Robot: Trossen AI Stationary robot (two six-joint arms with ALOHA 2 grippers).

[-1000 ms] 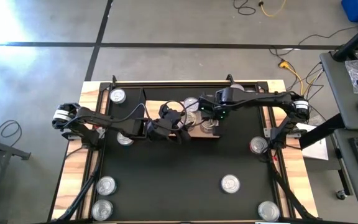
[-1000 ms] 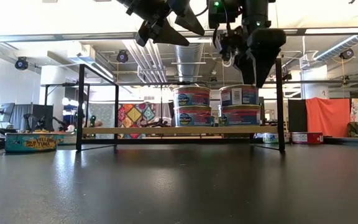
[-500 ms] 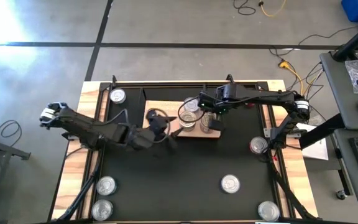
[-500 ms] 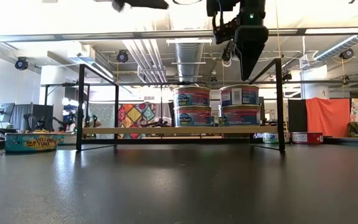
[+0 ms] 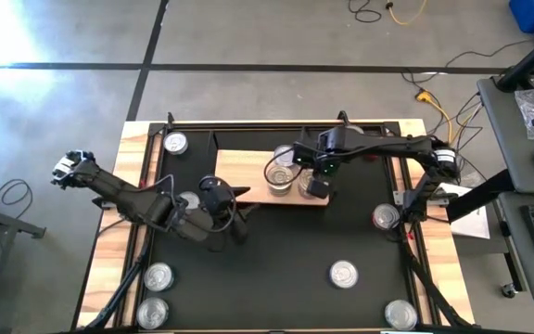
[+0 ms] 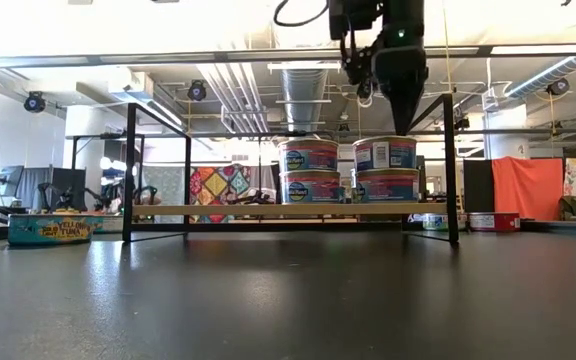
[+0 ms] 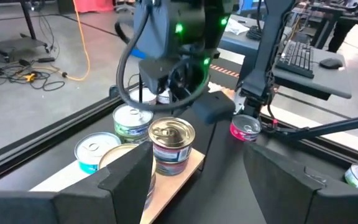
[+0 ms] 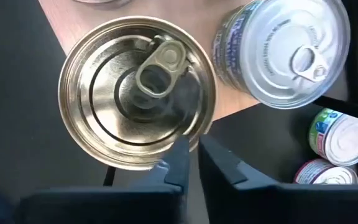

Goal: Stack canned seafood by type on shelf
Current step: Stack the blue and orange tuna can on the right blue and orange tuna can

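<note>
— See the right gripper (image 8: 193, 146)? Pinched shut, holding nothing.

— Where is it hanging?

— Straight above the gold-top tin (image 8: 138, 90), the top one of a pile of two on the shelf (image 5: 239, 167). Not touching it, going by the low view. Just beside that, another gold-top tin (image 8: 284, 53) topping a second pile.

— And the left gripper (image 5: 233, 211)?

— Spread wide, empty too, out over the black mat (image 5: 276, 250) just off the shelf's near edge.

— Which tin to fetch next?

— Probably a loose one. Look at the silver tin (image 5: 189, 200) right beside the left gripper, nearer to it than any other. For the right gripper, try the reddish tin (image 5: 385, 217), out to its side and well apart from the shelf.

— Any long side to line up with?

— None — round tins, all standing upright, tops facing up. So a grab straight from above ought to work.

— Room on the shelf?

— Plenty of bare wood on the left gripper's side of the two piles. Flat board, flat mat, nothing in the way between.
</note>
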